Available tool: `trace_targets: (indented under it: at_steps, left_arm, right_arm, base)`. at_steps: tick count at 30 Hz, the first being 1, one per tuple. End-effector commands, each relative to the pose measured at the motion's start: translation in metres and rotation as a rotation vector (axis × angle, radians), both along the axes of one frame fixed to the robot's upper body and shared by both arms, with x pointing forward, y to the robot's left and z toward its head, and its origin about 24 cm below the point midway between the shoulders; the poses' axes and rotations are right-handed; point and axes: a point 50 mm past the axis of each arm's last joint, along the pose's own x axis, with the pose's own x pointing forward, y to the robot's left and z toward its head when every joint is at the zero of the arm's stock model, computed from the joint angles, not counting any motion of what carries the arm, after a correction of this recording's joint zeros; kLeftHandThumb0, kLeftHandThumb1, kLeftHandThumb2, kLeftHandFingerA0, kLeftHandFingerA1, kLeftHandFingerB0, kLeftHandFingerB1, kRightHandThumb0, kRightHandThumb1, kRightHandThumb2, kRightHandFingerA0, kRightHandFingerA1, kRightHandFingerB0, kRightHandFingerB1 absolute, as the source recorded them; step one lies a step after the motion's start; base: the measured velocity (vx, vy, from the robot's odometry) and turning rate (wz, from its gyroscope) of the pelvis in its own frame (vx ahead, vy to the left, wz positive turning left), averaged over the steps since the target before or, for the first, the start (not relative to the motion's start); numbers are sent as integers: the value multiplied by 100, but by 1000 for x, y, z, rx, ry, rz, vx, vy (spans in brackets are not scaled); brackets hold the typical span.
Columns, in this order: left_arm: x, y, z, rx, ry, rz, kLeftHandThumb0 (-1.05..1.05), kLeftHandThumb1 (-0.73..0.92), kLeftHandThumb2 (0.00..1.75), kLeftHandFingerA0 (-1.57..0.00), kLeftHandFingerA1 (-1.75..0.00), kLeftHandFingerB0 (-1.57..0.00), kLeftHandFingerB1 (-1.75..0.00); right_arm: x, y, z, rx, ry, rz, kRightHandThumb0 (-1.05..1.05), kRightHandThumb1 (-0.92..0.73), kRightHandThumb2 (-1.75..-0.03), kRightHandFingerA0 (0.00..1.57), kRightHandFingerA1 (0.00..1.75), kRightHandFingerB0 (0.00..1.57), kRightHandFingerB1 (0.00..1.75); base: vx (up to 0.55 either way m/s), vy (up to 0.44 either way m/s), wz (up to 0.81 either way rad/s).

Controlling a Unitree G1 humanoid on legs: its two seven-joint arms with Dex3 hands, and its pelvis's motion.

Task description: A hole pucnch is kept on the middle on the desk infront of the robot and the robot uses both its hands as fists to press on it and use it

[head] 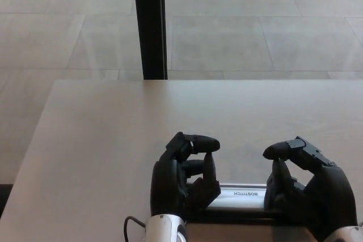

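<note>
From the head view, both black hands sit low over the long silver-and-black hole punch, which lies on the pale wooden bench directly under them. Left hand and right hand are curled into fists, holding nothing. Judged step: lining up the press; next, both fists need to bear down evenly on the lever.

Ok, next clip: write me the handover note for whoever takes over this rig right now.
Left hand: fingers curled into a fist, holding nothing, over the left part of the hole punch.
Right hand: same, curled and empty, over its right end.
Hole punch: lies flat at the near edge of the desk, silver lever facing up.
Done: both fists are placed at the punch.
Left: I cannot tell whether the lever is pressed yet; press down with both fists, then lift off.
</note>
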Motion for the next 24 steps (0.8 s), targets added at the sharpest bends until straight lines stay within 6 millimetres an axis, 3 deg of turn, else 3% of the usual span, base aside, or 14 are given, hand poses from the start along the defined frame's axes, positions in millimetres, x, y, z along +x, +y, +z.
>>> trace_targets:
  at_steps: [1, 2, 3, 10, 13, 19, 21, 24]
  left_arm:
    - [-49, -63, -30, -261, 210, 279, -35, 82, 88, -95, -175, -53, -171]
    - [-56, -68, -36, -226, 215, 276, -35, 86, 85, -93, -175, -53, -172]
    - [-57, -69, -37, -220, 218, 281, -35, 86, 83, -92, -175, -54, -171]
    - [-66, -81, -44, -131, 214, 305, -36, 85, 80, -84, -175, -52, -174]
    - [-66, -82, -48, -96, 203, 318, -37, 86, 76, -88, -175, -53, -171]
    - [-66, -83, -53, -48, 160, 318, -35, 83, 81, -87, -175, -55, -174]
    - [-65, -84, -57, 93, 105, 305, -31, 80, 87, -84, -175, -59, -174]
    - [-65, -84, -60, 159, 59, 287, -32, 80, 86, -83, -175, -62, -171]
  right_arm:
    - [-17, -4, -15, -2, -31, -165, -38, -65, -98, 105, 175, 71, 154]
    - [-21, -3, -18, 11, -34, -224, -36, -62, -105, 105, 175, 79, 150]
    - [-22, -3, -18, 12, -35, -236, -36, -64, -102, 106, 175, 72, 157]
    - [-29, -4, -27, 50, -64, -346, -40, -68, -94, 107, 175, 69, 160]
    - [-36, -7, -36, 72, -58, -436, -35, -64, -106, 108, 175, 68, 165]
    - [-39, -9, -45, 26, -68, -527, -38, -62, -106, 107, 175, 69, 167]
    - [-41, -12, -55, 5, -39, -598, -39, -64, -99, 105, 175, 69, 166]
    - [-44, -11, -61, 7, -32, -656, -39, -64, -95, 102, 175, 71, 165]
  base:
    - [0, 0, 0]
    - [0, 0, 0]
    - [0, 0, 0]
    - [0, 0, 0]
    - [0, 0, 0]
    - [0, 0, 0]
    - [0, 0, 0]
    - [0, 0, 0]
